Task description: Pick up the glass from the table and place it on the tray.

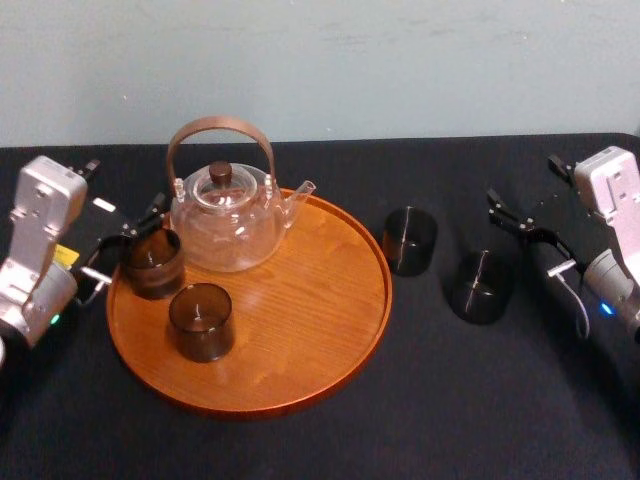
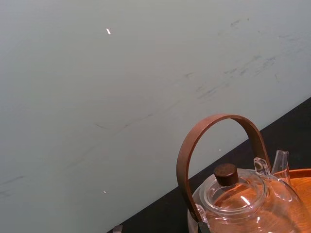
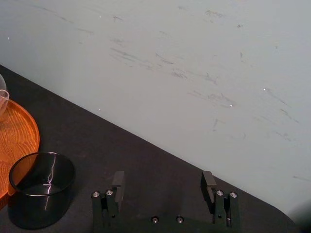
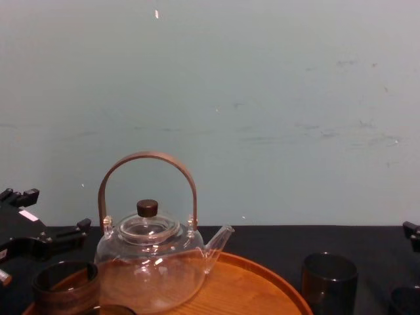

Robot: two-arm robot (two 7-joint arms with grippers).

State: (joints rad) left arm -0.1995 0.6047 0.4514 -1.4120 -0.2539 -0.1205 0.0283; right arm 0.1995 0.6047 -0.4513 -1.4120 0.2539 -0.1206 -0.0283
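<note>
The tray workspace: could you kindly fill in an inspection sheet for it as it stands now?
Surface: black-covered table, no spills seen.
Job's things: tray left of centre; rim glass and front glass stand on it; inner glass and outer glass stand on the table to its right.
Clutter: glass teapot at the tray's back.
Claws: left claw open, beside the rim glass; right claw open, over the table right of the outer glass.
Cables: thin cable at the right wrist, away from the glasses.
Surroundings: scuffed wall behind the table.
</note>
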